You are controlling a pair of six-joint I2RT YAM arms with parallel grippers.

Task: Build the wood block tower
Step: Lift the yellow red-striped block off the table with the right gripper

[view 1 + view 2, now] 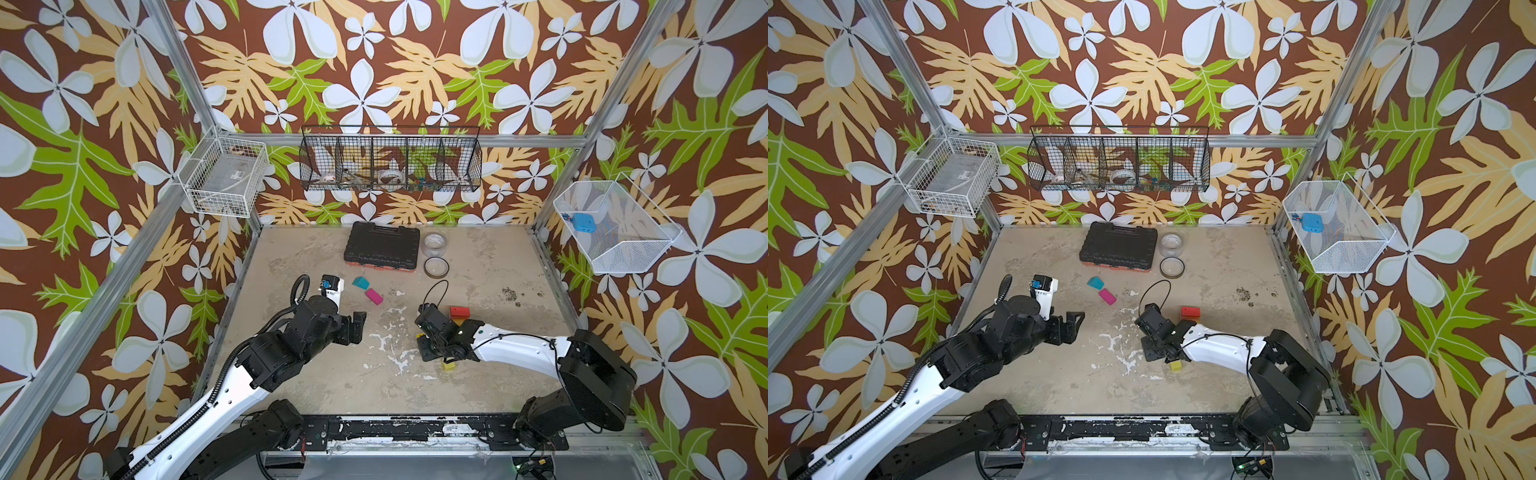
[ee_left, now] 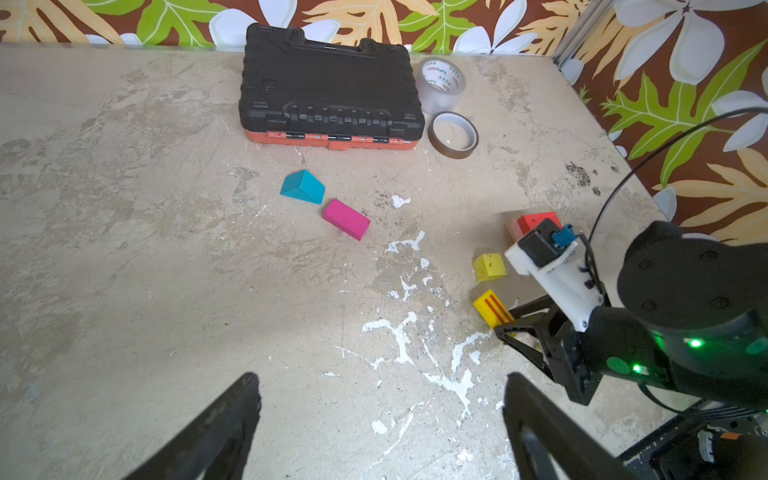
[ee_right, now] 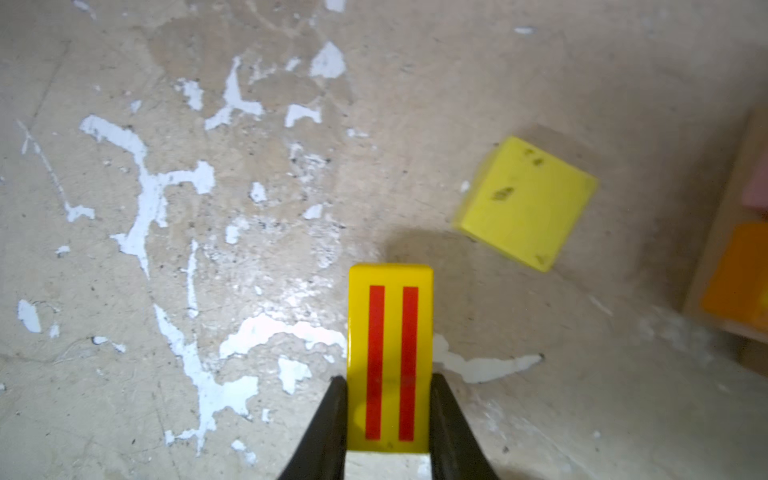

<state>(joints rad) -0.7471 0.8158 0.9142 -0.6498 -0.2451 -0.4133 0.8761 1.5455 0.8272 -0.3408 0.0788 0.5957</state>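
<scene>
On the left of the bench (image 1: 291, 374), the left hand (image 1: 358, 322) hangs above the surface with its jaws spread wide and nothing between them. Its wrist view shows the two dark fingers (image 2: 226, 419) well apart over bare bench. Further in and towards the back lies the teal wedge (image 1: 360, 283). The magenta block (image 1: 374, 296) is just beside it, and a thin gap shows between the two in the left wrist view. Behind them, against the rear wall, lies the black tool case (image 1: 380, 248), with a clear tape roll (image 1: 435, 243) and a brown tape roll (image 1: 436, 267) to its right. Right of the middle, the right hand (image 3: 388, 386) is closed narrowly on one end of the striped yellow brick (image 3: 390, 353). Its black fingers (image 3: 332, 419) press both long sides, and the red stripes run out ahead of the jaws. I cannot tell whether the brick's free end touches the bench. Near it a yellow cube (image 3: 525, 203) lies alone, and in both top views a yellow-green cube (image 1: 448, 366) sits just by the front of the right forearm. Further right stands the tower (image 2: 515, 232), low so far. A red block (image 1: 459, 311) is on top, and pink and orange pieces sit on a plain wood base (image 3: 715, 249).
</scene>
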